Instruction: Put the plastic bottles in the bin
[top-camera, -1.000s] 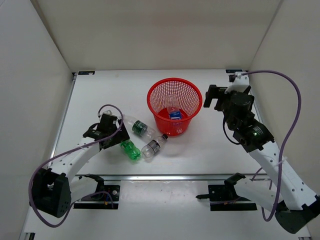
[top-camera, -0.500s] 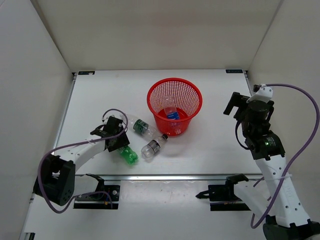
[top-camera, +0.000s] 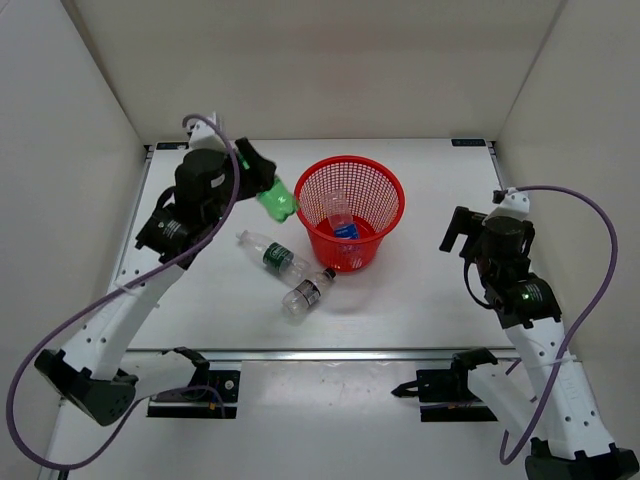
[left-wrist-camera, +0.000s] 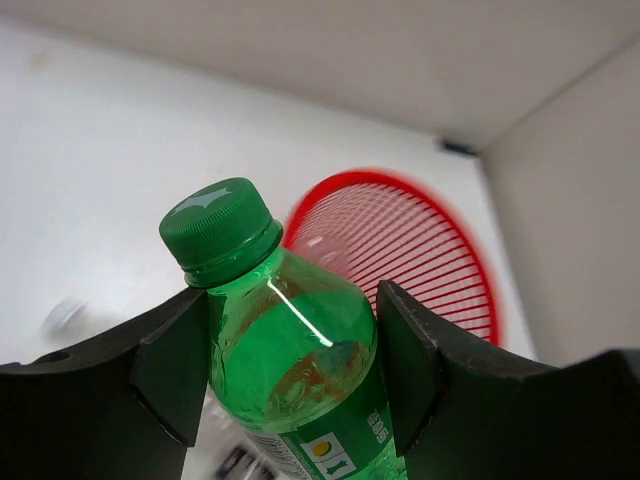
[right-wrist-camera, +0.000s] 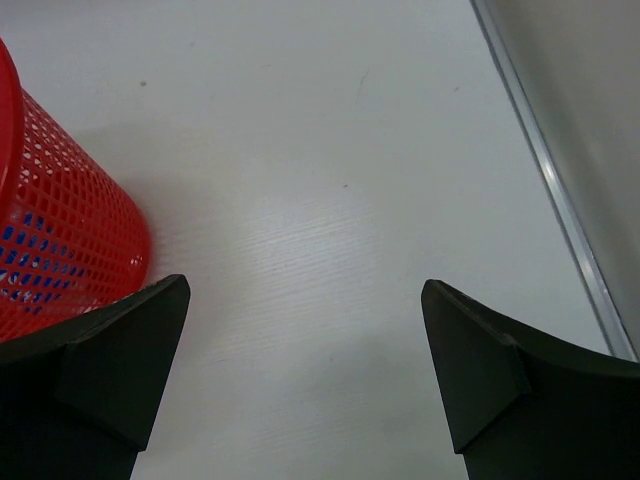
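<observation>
The left jaws grip the green bottle (left-wrist-camera: 290, 360) around its body, held high just beside the bin (top-camera: 349, 158), likely for a drop over the rim. The right jaws stand wide open and empty, well clear. One bottle (top-camera: 345, 222) lies inside the bin, and two (top-camera: 275, 255) wait on the tabletop (top-camera: 420, 290).

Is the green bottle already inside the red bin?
No, the left claw holds the green bottle aloft, outside the rim of the red bin.

left pincer (top-camera: 262, 184): closed on green bottle (top-camera: 278, 201), lifted off counter (top-camera: 420, 300) to bin (top-camera: 350, 158) rim | right pincer (top-camera: 452, 232): withdrawn rightward from bin
</observation>
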